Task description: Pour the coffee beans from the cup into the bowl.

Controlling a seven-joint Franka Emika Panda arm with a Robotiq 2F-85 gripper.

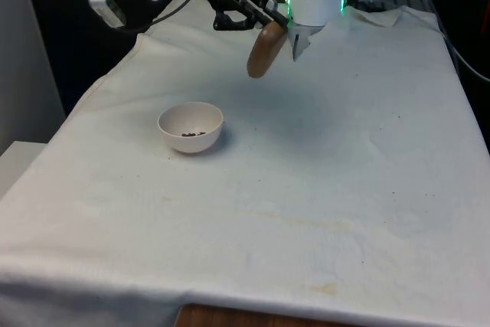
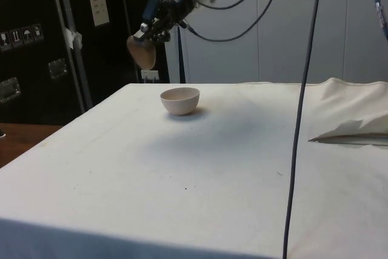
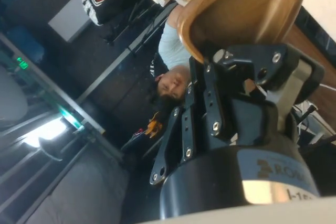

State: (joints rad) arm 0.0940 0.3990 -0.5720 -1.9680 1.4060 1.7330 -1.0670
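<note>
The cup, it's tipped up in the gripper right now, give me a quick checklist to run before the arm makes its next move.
1. Grip: gripper shut on the brown cup: ok.
2. Beans delivered: dark beans lie in the white bowl: ok.
3. Cup emptied: wrist view shows its inside bare: ok.
4. Spills: a few dark specks on the cloth, whether beans: cannot tell.
5. Bowl upright: ok.
6. Cup raised above the table: ok.

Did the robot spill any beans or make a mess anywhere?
No big spill shows. A few dark coffee beans lie inside the white round bowl. The tool holds the brown wooden cup tipped over, high and off to the bowl's side. Only tiny dark specks dot the white cloth.
</note>
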